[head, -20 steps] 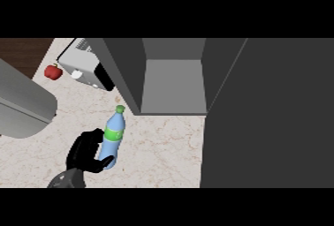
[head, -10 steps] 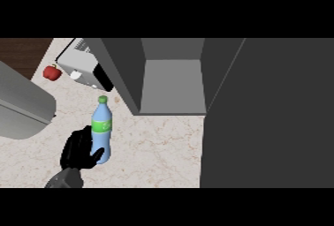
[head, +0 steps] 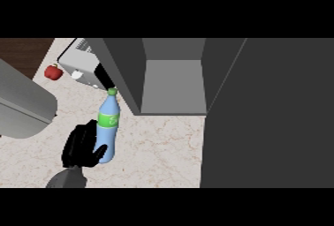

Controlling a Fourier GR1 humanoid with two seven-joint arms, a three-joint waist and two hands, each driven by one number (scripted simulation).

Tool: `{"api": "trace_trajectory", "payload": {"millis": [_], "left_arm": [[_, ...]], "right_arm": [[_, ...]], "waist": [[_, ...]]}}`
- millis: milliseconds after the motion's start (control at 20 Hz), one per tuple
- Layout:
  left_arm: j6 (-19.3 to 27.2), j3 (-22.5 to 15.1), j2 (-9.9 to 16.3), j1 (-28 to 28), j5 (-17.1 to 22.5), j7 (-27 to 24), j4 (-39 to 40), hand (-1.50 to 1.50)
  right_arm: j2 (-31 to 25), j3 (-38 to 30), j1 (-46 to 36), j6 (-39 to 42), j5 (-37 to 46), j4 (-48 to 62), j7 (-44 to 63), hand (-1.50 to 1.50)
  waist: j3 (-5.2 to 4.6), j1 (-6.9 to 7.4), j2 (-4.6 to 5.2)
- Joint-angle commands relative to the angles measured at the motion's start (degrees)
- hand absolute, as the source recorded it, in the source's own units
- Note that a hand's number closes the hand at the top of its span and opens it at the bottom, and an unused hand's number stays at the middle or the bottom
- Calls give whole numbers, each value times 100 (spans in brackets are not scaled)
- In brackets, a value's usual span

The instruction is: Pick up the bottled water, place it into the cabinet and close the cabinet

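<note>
Where the pale, veined marble-look counter [head: 157, 150] spreads under the head view, a slim bottled water [head: 108, 128] stands out against it: a translucent light-blue plastic body that tapers to a narrow neck, a bright green label band around its upper half and a small green cap at the tip. The bottle lies tilted, cap pointing up the view toward the cabinet, its rounded base toward the lower edge. The left hand [head: 81, 148], matte black and blocky, sits against the bottle's lower left side; its fingers [head: 77, 142] are curled beside and partly behind the blue body, and the thumb crosses the bottle's lower part, so the hand has the bottle in its grasp. The grey forearm [head: 66, 178] comes in from the lower edge, angled slightly right toward the hand. The cabinet [head: 173, 84] is a dark grey, flat-sided box with its interior showing a lighter grey shelf floor; its door [head: 267, 114], a large smooth dark panel, stands open and fills the right part of the view. The bottle's cap is just beside the cabinet's lower left corner, outside the compartment. Farther up left sits a white, boxy appliance [head: 81, 59] with a dark front, and a small red, glossy bell pepper [head: 53, 72] lies near it. A large smooth grey rounded shape [head: 23, 108] covers the left edge. The right hand does not show.
</note>
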Motion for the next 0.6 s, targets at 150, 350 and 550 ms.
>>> {"api": "trace_trajectory", "payload": {"millis": [150,350,550], "left_arm": [[1118,-1219,-230,457,88,108,-1580,150],[2158,-1771,-234,-83,260,660,-2071,150],[2479,-1687,-235,-368,123,826,-2183,150]], "right_arm": [[-145,-89,128,-33,-284,-413,202,-150],[-84,108,148,-17,-119,-207,5,-150],[-220,-246,-200,184,-338,469,-263,-150]], "waist": [[-2,-18,-2],[-3,-54,0],[-2,-42,12]]}}
